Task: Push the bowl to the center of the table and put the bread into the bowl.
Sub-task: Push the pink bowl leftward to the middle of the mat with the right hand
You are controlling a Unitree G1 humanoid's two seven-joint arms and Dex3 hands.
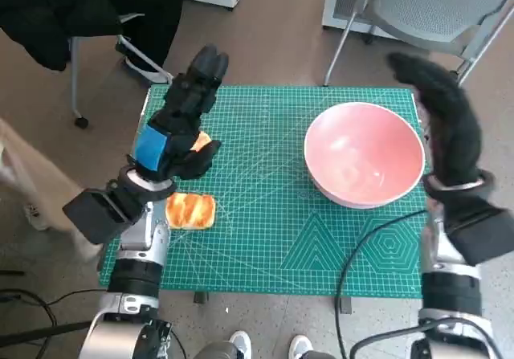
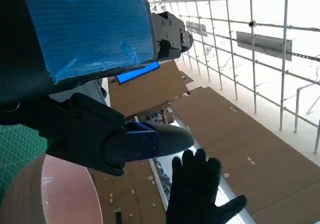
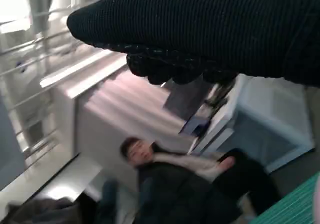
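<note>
The black left hand with blue tape over its back (image 1: 178, 126) hovers above the counter's left side, fingers apart and holding nothing. Under its wrist lies the golden toasted bread slice (image 1: 191, 211), flat on the green gridded cutting mat (image 1: 265, 214). The pale pink round bowl (image 1: 364, 154) sits right of centre, not yet pushed in. Beside it the right hand in a black knitted glove (image 1: 442, 122) is raised, fingers extended and empty.

Risk: a push applied high on the rim could tip the bowl; the black cable (image 1: 361, 250) on the mat may snag it.

Surroundings: brown floor, a grey chair (image 1: 426, 6), a seated person (image 3: 175, 184).
</note>
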